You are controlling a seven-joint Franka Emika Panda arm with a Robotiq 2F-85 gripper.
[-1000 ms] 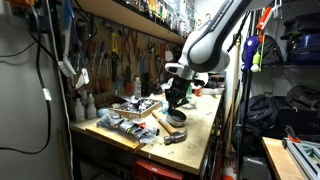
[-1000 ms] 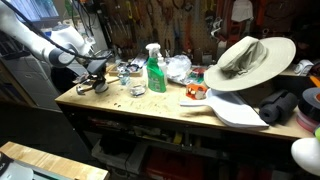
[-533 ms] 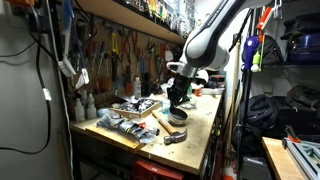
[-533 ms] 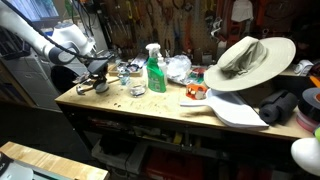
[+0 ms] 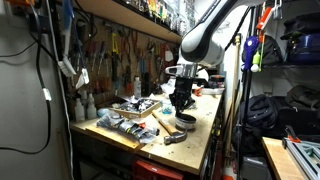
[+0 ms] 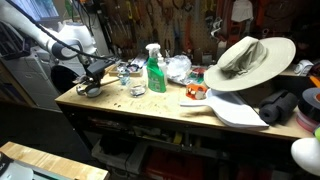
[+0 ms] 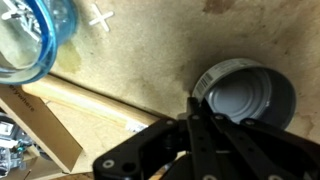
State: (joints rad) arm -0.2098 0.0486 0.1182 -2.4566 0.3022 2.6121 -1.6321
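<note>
The gripper hovers low over the workbench, its 2 fingers pressed together on the grey tin's rim. The tin is upright at the fingertips, mouth up, probably so its rim can be reached from above; a blue-rimmed bowl sits apart

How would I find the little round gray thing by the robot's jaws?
Look at the long wooden workbench and go to the end where the robot arm reaches down. By its jaws sits a gray metal tin, round and open-topped, unlike the blue-rimmed clear container nearby.
</note>
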